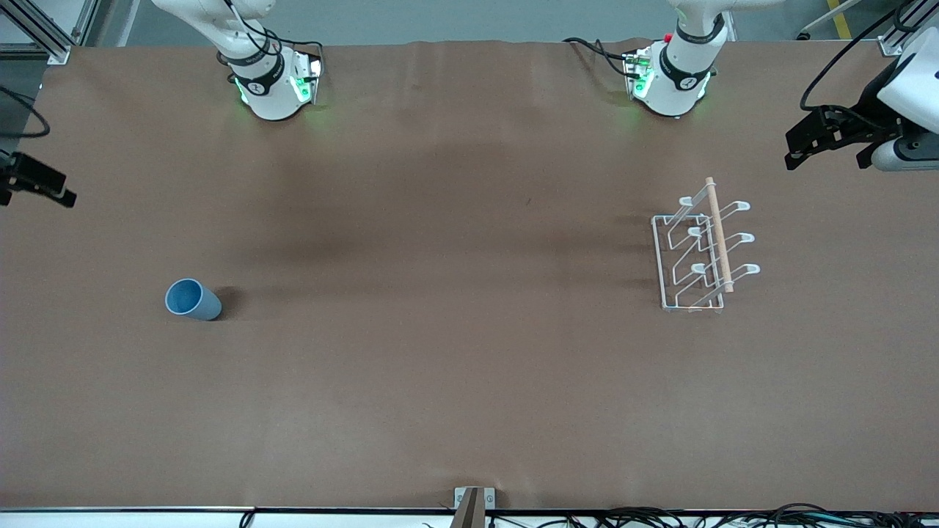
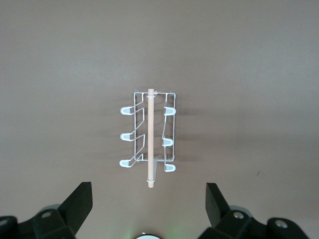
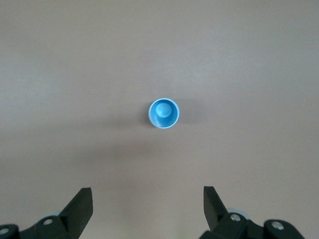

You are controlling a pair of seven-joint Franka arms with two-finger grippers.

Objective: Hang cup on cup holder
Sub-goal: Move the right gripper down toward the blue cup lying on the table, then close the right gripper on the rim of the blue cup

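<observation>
The light-blue cup (image 1: 192,299) stands upright, mouth up, on the brown table toward the right arm's end. The right wrist view looks straight down into it (image 3: 164,114). The white wire cup holder (image 1: 700,253) with its wooden dowel stands toward the left arm's end. It also shows in the left wrist view (image 2: 148,139), with all its pegs bare. My right gripper (image 3: 148,194) is open and empty, high above the table, at the view's edge in the front view (image 1: 44,187). My left gripper (image 2: 148,191) is open and empty, high up too (image 1: 807,143).
The brown table cover (image 1: 469,367) is bare between the cup and the cup holder. Both arm bases (image 1: 275,81) stand along the table's edge farthest from the front camera. A small bracket (image 1: 474,502) and cables lie at the nearest edge.
</observation>
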